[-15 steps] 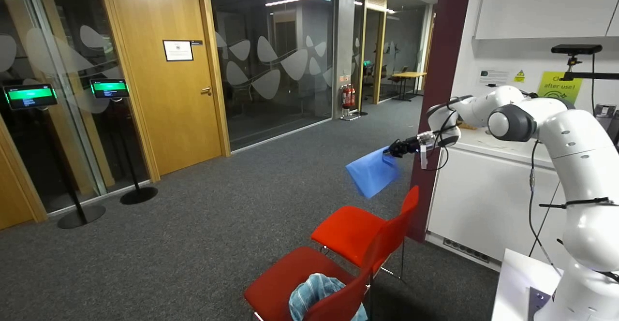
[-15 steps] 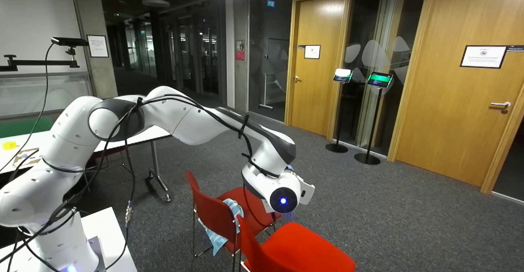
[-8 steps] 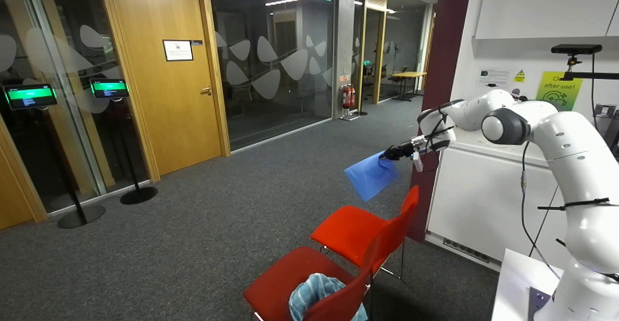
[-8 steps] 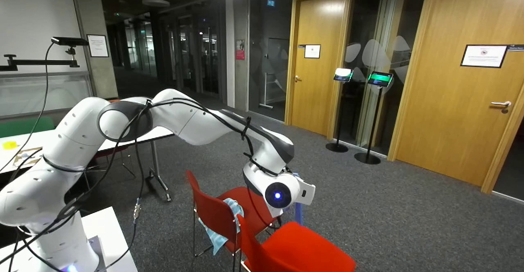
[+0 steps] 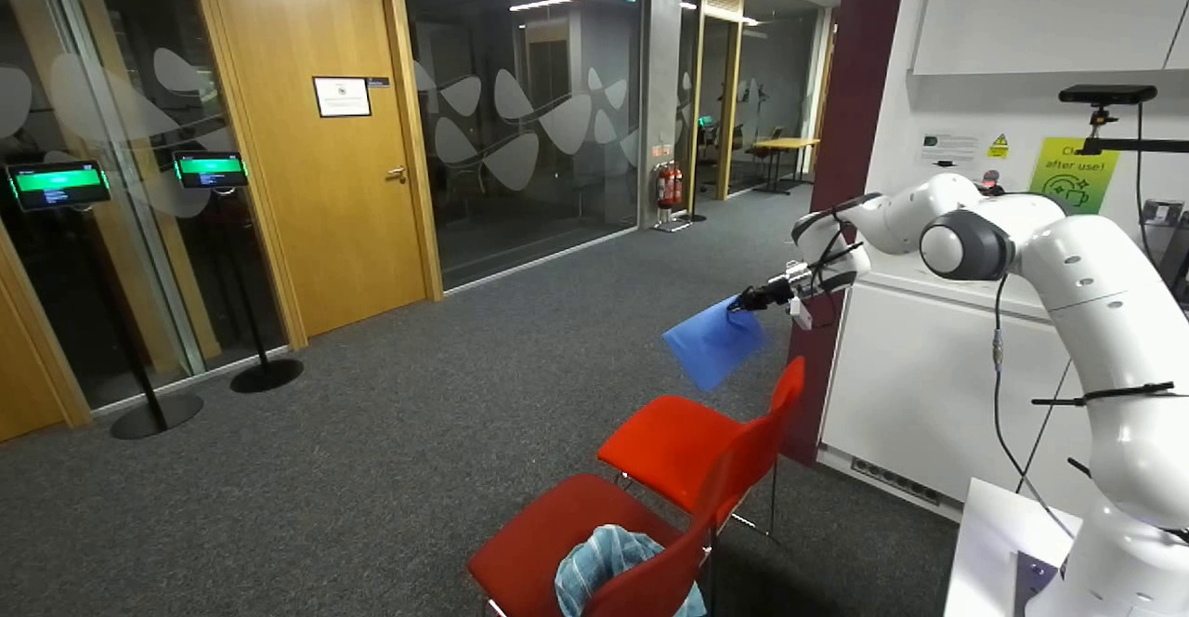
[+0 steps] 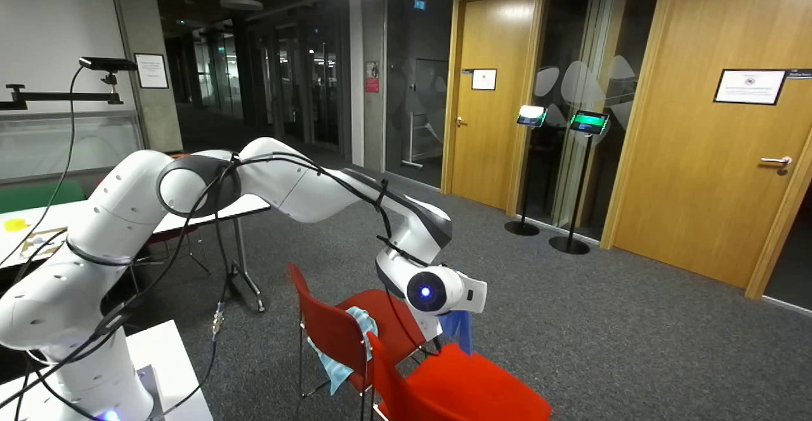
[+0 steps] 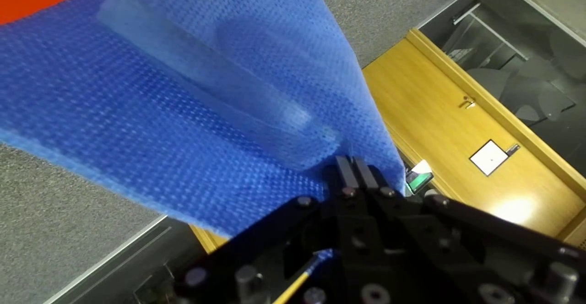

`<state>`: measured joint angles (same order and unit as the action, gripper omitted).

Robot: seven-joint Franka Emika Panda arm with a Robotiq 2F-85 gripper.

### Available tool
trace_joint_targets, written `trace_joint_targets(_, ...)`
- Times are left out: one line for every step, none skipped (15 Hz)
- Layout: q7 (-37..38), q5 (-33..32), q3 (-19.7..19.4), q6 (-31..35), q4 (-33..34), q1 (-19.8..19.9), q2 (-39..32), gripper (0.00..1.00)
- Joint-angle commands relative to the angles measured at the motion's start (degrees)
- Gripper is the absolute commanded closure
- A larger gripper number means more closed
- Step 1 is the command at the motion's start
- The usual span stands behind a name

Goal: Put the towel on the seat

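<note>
Blue towel (image 7: 197,116), pinched by the pincer (image 7: 351,161), shows weave only in wrist view.

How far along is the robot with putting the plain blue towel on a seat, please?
Done: the fingers are shut on the blue towel, as the wrist view shows.
In hand: it hangs in the air, near the bright red seat in an exterior view.
Left: it does not rest on that seat yet, so lowering it and opening the fingers probably remain.
</note>
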<state>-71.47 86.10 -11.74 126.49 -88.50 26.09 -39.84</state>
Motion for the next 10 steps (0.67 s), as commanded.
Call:
trace_joint_targets(-0.92, -0.7, -0.86, 1.64, -0.63, -0.71, 0.85, 0.66)
trace_joint_targets(-0.89, -0.62, -0.83, 1.61, -0.69, -0.65, 0.82, 0.56)
trace_joint_targets(-0.73, -0.74, -0.84, 1.36, -0.69, -0.6, 0.74, 0.49)
trace_joint_targets(-0.69, -0.74, -0.84, 1.32, -0.71, -0.58, 0.7, 0.4)
trace_joint_targets(-0.49, -0.78, -0.83, 1.14, -0.72, -0.53, 0.61, 0.34)
trace_joint_targets(-0.5, -0.73, -0.81, 1.05, -0.77, -0.47, 0.6, 0.27)
trace_joint_targets(-0.45, -0.71, -0.8, 0.98, -0.8, -0.43, 0.57, 0.19)
trace_joint_targets(-0.4, -0.71, -0.82, 0.96, -0.84, -0.41, 0.58, 0.12)
trace_joint_targets(-0.34, -0.71, -0.81, 0.86, -0.84, -0.37, 0.58, 0.04)
trace_joint_targets(-0.36, -0.69, -0.82, 0.85, -0.9, -0.35, 0.64, 0.01)
